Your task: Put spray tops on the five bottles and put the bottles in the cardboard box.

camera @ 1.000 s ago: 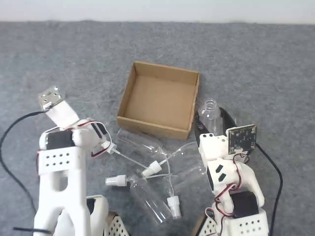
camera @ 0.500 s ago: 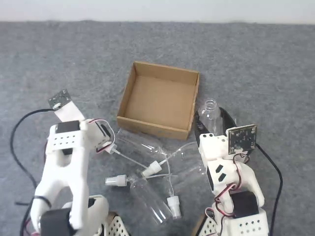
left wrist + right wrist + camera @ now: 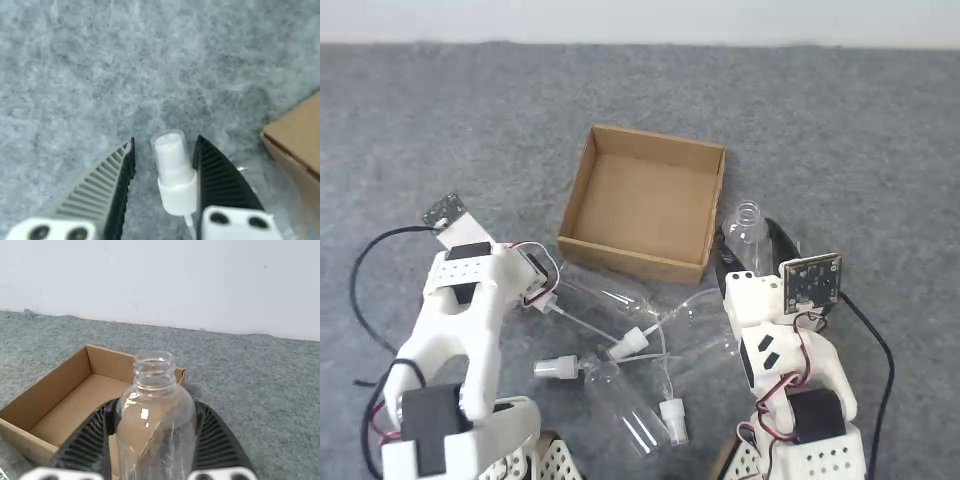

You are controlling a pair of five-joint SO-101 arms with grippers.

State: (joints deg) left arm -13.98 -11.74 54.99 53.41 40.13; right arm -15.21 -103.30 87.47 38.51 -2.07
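Observation:
My left gripper [image 3: 165, 141] is open, its jaws on either side of a white spray top [image 3: 172, 170] that lies on the grey carpet against one jaw. From above, this gripper [image 3: 535, 290] sits left of the cardboard box [image 3: 630, 258], over that spray top [image 3: 547, 301], whose thin tube trails to the right. My right gripper [image 3: 154, 407] is shut on a clear open-necked bottle [image 3: 154, 375], held upright just right of the box's front corner [image 3: 747, 222]. The box [image 3: 55, 390] has nothing inside.
Clear bottles lie on the carpet in front of the box [image 3: 610, 295], [image 3: 625, 405], [image 3: 705, 330]. Loose white spray tops lie among them [image 3: 556, 368], [image 3: 628, 343], [image 3: 674, 418]. A box corner [image 3: 295, 130] is close to the left gripper.
The left arm has lowered, bringing its wrist down over the spray top left of the box. The right arm and its bottle have stayed put.

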